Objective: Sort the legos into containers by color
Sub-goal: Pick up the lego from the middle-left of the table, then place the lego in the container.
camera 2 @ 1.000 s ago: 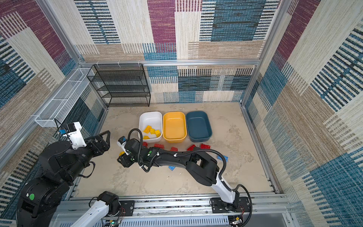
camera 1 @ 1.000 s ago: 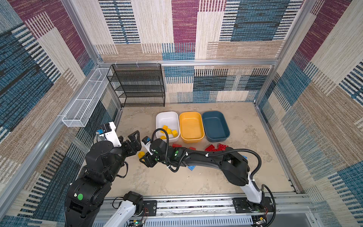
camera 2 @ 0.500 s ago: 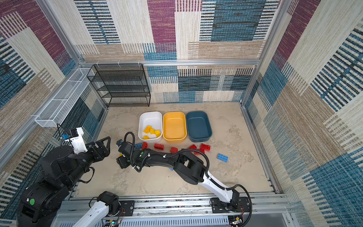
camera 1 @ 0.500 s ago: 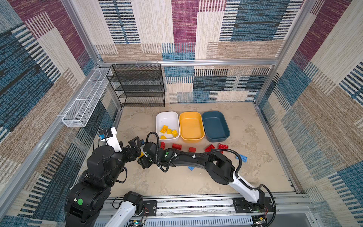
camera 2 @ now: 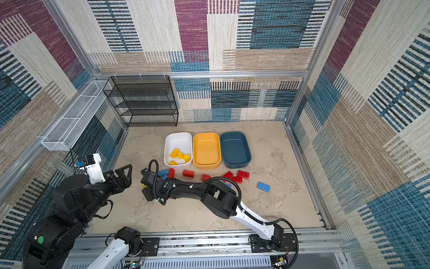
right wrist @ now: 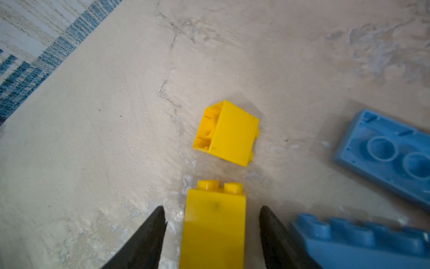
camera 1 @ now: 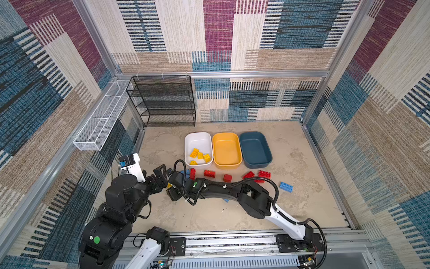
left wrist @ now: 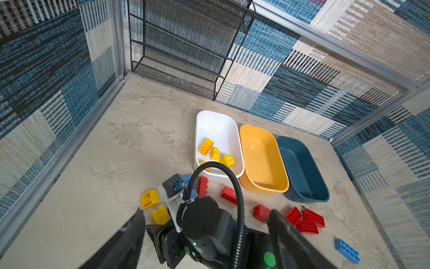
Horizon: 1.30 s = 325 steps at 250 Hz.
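My right gripper [right wrist: 211,207] is open low over the floor, and a yellow lego [right wrist: 214,228] lies between its jaws with a gap on each side. A second yellow lego [right wrist: 229,134] lies on its side just beyond. Light blue legos [right wrist: 384,153] sit beside them. In both top views the right gripper [camera 1: 171,188] [camera 2: 144,188] is near my left gripper [camera 1: 160,173], which is open and empty above the floor. The white container [camera 1: 197,142] holds several yellow legos [camera 1: 200,154]. The yellow-orange container [camera 1: 226,149] and the teal container [camera 1: 254,149] are empty. Red legos [camera 1: 209,173] lie in front of them.
A flat blue lego [camera 1: 286,186] lies alone to the right of the red cluster [camera 1: 264,174]. A black mesh rack [camera 1: 162,102] stands at the back left. A white wire basket [camera 1: 102,118] hangs on the left wall. The right arm [camera 1: 232,188] stretches across the floor.
The right arm has come down to the two yellow legos and its jaws have widened a little. The left gripper has shifted slightly towards the front.
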Each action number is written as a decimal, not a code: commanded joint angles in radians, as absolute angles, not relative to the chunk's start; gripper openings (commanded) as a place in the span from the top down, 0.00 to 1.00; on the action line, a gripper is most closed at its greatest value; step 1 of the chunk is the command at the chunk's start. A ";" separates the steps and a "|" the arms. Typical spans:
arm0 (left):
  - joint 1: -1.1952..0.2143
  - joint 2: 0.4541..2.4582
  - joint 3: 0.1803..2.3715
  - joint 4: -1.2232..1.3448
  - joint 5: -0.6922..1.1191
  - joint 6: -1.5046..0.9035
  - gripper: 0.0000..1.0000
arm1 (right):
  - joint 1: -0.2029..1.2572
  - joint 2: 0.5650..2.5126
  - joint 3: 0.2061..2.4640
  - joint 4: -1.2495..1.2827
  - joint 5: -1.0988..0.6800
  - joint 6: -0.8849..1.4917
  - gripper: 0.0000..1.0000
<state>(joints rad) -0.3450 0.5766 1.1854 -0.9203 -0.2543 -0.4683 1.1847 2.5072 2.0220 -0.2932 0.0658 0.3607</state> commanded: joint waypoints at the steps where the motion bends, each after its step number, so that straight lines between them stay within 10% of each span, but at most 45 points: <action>1: -0.344 0.575 1.180 -0.913 -0.247 -0.452 0.17 | 1.186 2.509 2.023 -0.300 0.101 0.353 0.37; 99: -0.345 0.565 1.181 -0.920 -0.241 -0.457 0.17 | 1.187 2.397 1.909 -0.224 0.088 0.350 0.67; 325: -0.345 0.543 0.953 -0.880 -0.236 -0.452 0.17 | 0.855 2.133 1.852 -0.314 -0.004 0.244 0.68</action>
<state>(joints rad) -0.3454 0.5537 0.9932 -0.9005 -0.2291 -0.4683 0.8806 2.1025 1.8324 -0.3038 0.0425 0.2565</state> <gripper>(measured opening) 0.833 0.345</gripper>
